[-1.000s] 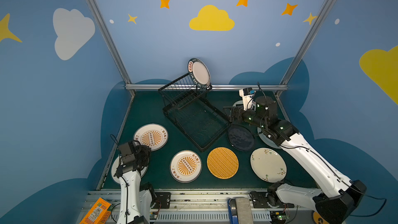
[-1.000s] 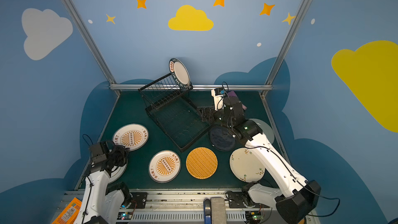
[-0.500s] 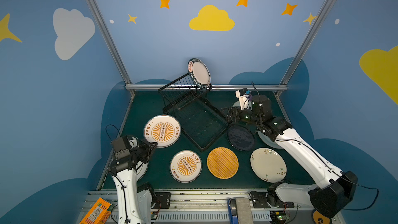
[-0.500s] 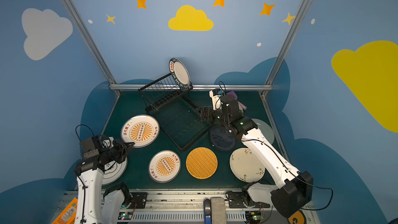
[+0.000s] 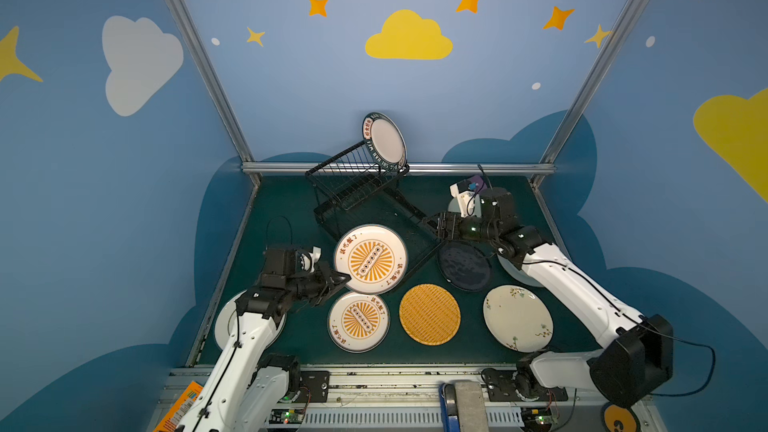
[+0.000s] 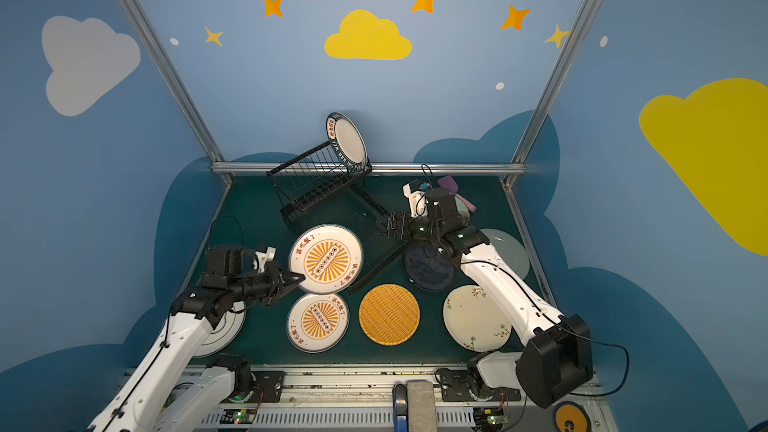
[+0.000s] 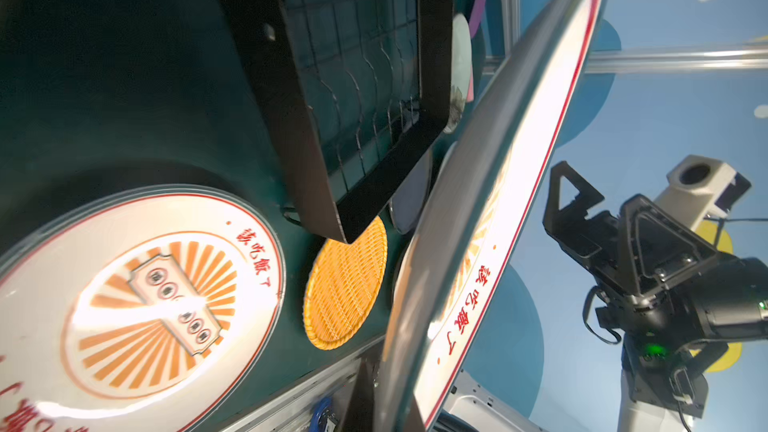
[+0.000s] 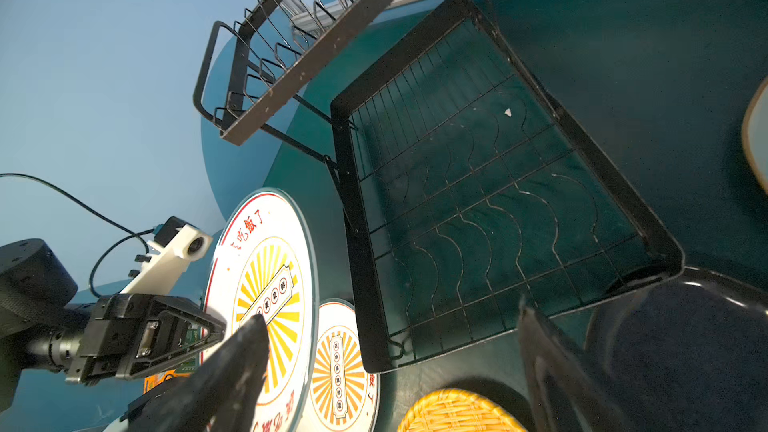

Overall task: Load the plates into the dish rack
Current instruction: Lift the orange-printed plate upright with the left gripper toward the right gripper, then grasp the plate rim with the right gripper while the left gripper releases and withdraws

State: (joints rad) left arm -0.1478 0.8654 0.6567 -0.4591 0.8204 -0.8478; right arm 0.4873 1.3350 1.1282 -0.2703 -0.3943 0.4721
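Sunburst plate point(image 5: 370, 258) raised nearer dish rack point(image 5: 353, 178), tilted, orange-rayed

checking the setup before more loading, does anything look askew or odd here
The black wire dish rack sits diagonally on the green table. The white plate with a lettered rim stands alone at the far end of its upper tier, apparently leaning. A small white fleck lies in the lower tray.
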